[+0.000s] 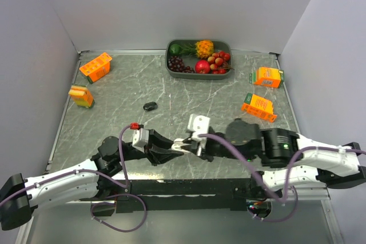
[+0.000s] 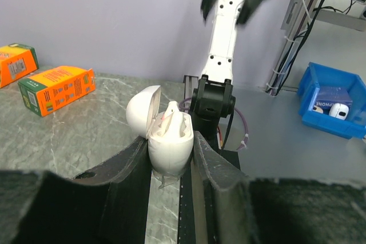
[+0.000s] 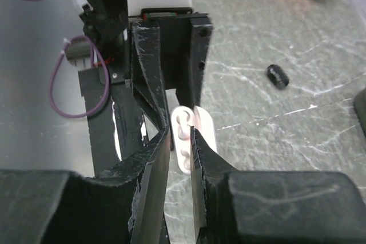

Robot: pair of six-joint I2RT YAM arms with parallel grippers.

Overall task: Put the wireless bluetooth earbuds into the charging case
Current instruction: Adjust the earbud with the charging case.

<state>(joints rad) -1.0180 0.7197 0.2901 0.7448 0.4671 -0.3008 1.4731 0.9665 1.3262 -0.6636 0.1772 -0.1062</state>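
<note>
Seating white earbud (image 2: pixel 172 112) in open charging case (image 2: pixel 168 152) clamped by left fingers (image 2: pixel 128 175), with right fingers (image 3: pixel 150 170) narrowly parted, empty and clear of it. Next: bring right fingers gently to the white case.

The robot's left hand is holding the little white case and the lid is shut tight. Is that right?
Almost. The left gripper does hold the white charging case, but the lid is not shut. It is flipped open and tilted back to one side, so you can see inside the case. The left wrist view shows this best.
</note>
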